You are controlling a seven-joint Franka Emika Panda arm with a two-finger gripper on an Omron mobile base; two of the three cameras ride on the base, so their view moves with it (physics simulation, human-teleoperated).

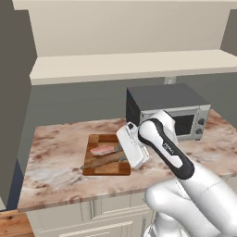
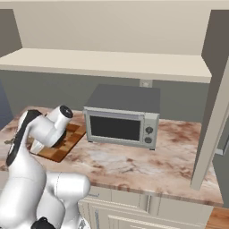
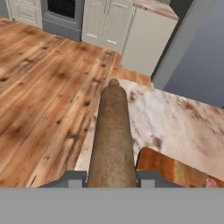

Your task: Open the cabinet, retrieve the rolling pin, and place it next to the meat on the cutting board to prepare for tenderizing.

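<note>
Wooden rolling pin, clamped between the narrowly parted tips of the pincer, hangs low over the cutting board just beside the meat, so lowering it level before letting go looks wisest.

The arm hides most of the cutting board and the meat.

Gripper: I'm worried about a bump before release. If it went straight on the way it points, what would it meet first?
Probably the counter just past the cutting board. The gripper, jaws shut on the rolling pin, points low along the pin toward the counter's end. Depth is unclear.
</note>
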